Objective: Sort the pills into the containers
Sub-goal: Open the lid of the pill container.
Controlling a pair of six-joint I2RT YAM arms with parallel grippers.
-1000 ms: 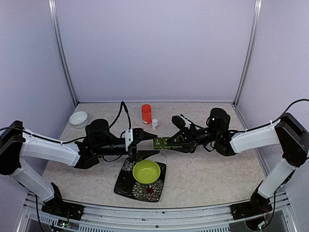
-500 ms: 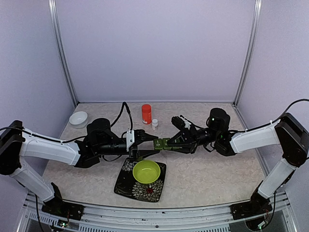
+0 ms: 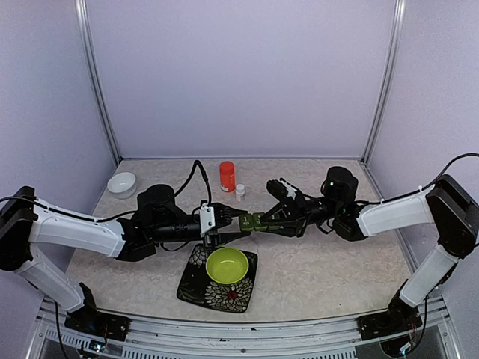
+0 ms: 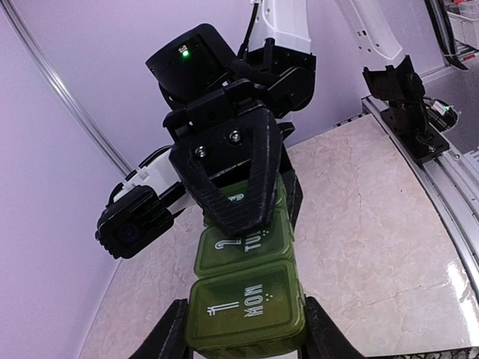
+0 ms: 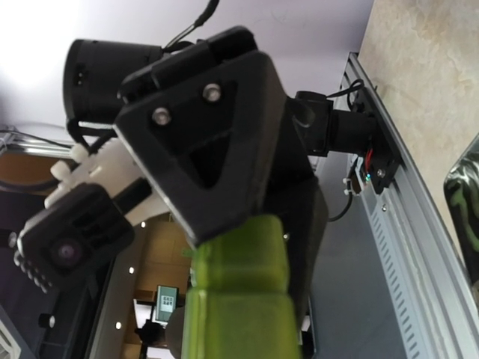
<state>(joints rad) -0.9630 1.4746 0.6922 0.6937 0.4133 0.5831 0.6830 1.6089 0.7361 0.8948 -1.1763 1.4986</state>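
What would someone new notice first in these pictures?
Above the table, the right gripper clamps a dark green plastic three-compartment pillbox, and the left gripper flanks its other end. Nearer the camera sits a lime-green bowl on a black flowered square plate.

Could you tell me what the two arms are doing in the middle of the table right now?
They meet at the dark green pillbox, which is held up off the table with its visible lids shut. The right gripper clamps one end. The left gripper has its fingers on either side of the end marked Monday, though it is unclear whether they press on it. The lime-green bowl on its patterned plate and the orange bottle stand apart from both.
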